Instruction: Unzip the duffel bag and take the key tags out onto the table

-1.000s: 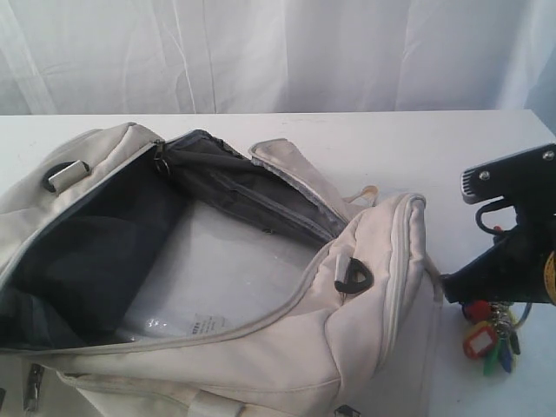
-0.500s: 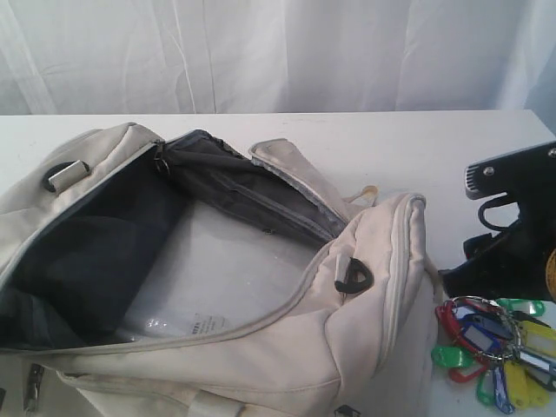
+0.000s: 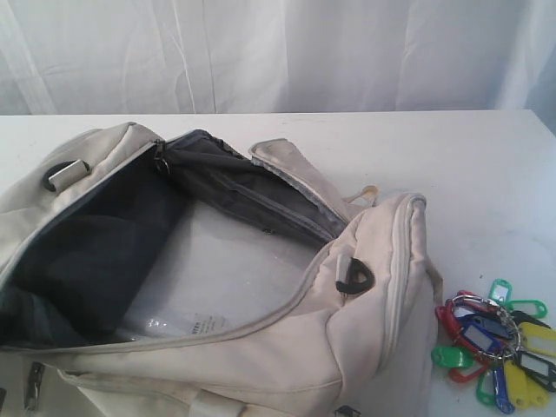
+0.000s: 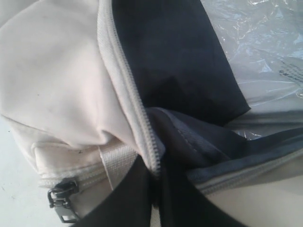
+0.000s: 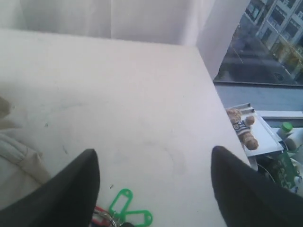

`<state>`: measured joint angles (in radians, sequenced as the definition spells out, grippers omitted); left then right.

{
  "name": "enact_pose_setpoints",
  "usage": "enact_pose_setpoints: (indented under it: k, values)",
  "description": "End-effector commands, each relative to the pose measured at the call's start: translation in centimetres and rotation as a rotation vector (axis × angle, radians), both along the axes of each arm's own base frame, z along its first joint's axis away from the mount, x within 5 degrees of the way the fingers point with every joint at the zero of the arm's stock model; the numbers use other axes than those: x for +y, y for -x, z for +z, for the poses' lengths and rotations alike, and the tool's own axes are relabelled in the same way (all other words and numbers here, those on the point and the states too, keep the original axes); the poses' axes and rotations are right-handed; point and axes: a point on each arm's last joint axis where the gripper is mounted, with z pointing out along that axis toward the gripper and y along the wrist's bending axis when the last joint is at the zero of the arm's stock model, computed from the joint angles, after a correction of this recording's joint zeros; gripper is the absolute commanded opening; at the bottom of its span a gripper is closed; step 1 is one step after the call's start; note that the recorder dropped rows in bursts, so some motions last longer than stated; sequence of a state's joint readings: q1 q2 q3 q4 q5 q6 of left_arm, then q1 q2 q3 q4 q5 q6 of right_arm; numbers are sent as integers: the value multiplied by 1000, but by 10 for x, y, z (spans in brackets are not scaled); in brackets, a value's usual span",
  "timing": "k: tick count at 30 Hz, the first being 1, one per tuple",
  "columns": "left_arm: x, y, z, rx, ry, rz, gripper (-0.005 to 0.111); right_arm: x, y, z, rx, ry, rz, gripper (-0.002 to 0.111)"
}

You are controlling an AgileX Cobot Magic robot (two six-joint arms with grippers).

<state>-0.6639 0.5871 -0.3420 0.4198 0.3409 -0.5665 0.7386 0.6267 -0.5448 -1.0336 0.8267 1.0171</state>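
Coloured plastic key tags (image 3: 491, 347) lay near the right edge of the white surface (image 3: 486, 165), beside the cream fabric duffel bag (image 3: 365, 339), below the spread, empty right jaws (left jaws pinched its zip edge (image 4: 142, 137)).

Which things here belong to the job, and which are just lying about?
Job: duffel bag, unzipped; key tags, on the table beside it.
Lying about: plastic sheet inside the bag; curtain behind; toy bear beyond the table edge.
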Motion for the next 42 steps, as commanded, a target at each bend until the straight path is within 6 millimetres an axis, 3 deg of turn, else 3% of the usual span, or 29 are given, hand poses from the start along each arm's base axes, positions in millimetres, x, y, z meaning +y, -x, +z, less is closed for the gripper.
enact_pose_setpoints:
  k: [1, 5, 12, 16, 21, 24, 26, 29, 33, 42]
  values:
    - [-1, -1, 2, -39, -1, -23, 0, -32, 36, 12, -75, -90, -3, 63]
    - [-4, -2, 6, -78, 34, -42, 11, -49, 63, 12, -125, -129, 85, 59]
    - [1, 7, 22, -214, 140, -64, 50, -66, 94, 3, -148, -191, 185, 39]
    - [8, 17, 31, -290, 195, -64, 56, -68, 102, -5, -99, -218, 216, 34]
    - [25, 39, 45, -444, 309, -61, 56, -56, 111, -18, 66, -163, 376, 18]
    - [33, 49, 49, -509, 355, -59, 56, -52, 112, -16, 42, -142, 441, 7]
    - [41, 57, 50, -549, 384, -51, 45, -47, 108, -11, -52, -180, 458, 1]
    - [45, 61, 49, -551, 389, -38, 22, -34, 97, -21, -132, -270, 485, 0]
    - [45, 61, 47, -531, 394, -32, 0, -24, 87, -35, -215, -232, 517, 0]
    - [45, 61, 48, -533, 395, -33, 0, -22, 84, -41, -218, -205, 516, 0]
